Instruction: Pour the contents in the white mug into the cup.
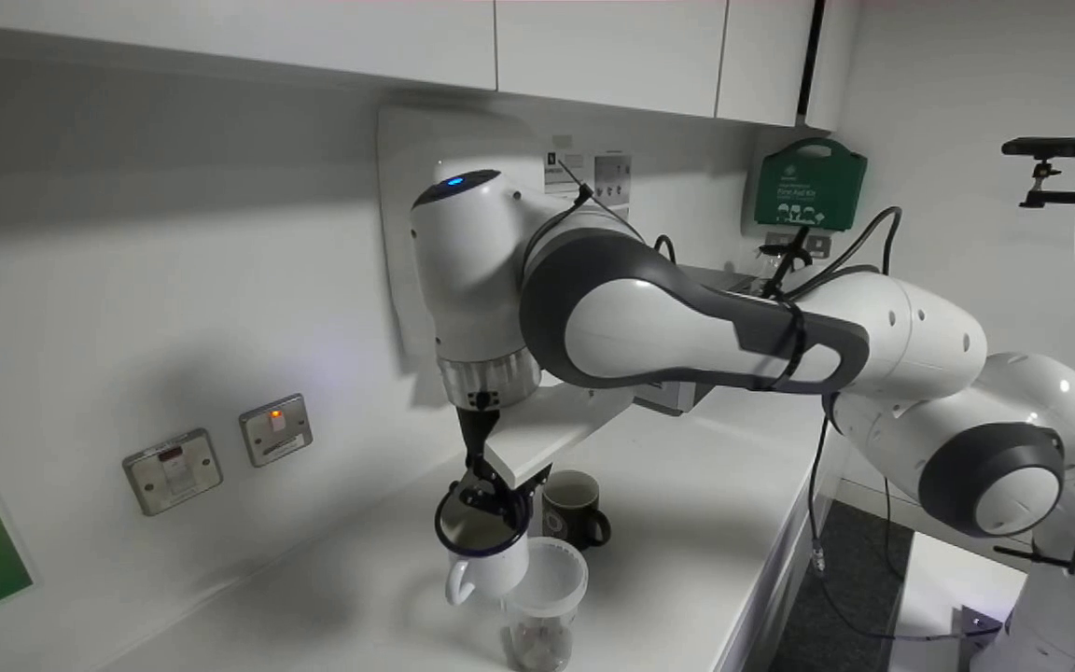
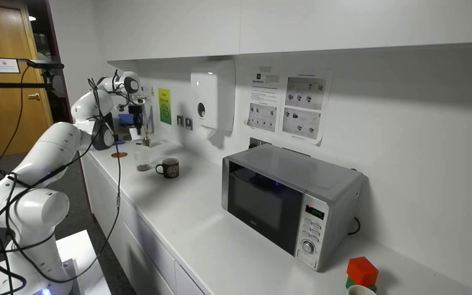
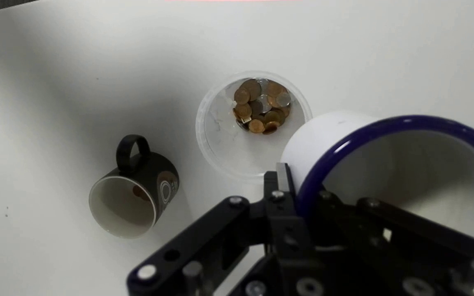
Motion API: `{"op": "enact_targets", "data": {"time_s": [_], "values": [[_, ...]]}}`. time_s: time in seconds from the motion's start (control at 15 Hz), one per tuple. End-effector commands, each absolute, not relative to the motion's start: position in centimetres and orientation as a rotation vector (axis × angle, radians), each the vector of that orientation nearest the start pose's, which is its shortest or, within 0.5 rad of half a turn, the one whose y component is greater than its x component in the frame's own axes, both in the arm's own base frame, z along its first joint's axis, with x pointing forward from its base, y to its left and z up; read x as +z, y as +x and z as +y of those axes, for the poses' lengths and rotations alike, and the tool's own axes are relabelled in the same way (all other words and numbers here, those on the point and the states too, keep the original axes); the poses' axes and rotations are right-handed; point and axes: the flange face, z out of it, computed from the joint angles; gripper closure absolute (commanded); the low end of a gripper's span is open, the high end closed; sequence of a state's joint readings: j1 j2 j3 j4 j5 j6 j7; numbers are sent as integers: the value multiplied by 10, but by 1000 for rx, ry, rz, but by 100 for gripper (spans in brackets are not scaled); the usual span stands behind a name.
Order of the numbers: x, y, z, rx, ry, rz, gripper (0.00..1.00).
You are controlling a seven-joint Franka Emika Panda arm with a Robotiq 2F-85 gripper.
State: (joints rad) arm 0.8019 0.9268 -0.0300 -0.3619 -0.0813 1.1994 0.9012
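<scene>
The white mug (image 1: 498,571) has a dark blue rim and a loop handle. It hangs roughly upright above the counter, beside the cup, and also shows in the wrist view (image 3: 323,133) and in an exterior view (image 2: 135,134). My gripper (image 1: 502,502) is shut on the mug's rim, one finger outside and one inside, as the wrist view (image 3: 300,193) shows. No contents show in the visible part of the mug's inside. The translucent cup (image 1: 549,593) stands on the counter with several coins at its bottom, seen in the wrist view (image 3: 220,135). I cannot tell whether mug and cup touch.
A dark mug (image 3: 154,181) with a brown item inside stands near the cup. A microwave (image 2: 277,196) and red and green blocks (image 2: 362,271) stand further along the counter. The wall with sockets (image 1: 174,471) runs behind, and cupboards (image 1: 612,51) hang above.
</scene>
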Motion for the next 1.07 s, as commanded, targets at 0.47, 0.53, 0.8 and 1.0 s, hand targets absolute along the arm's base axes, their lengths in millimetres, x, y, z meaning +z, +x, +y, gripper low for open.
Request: {"op": "enact_targets", "data": {"time_s": [0.47,0.53,0.8,1.0], "values": [[543,535,496,-91,-3119,728,99],[542,538,493,-79,-3101,774,99],[531,539,494,-91,-3144,778,94],[526,539,496,-85,-3152,777,94]]}}
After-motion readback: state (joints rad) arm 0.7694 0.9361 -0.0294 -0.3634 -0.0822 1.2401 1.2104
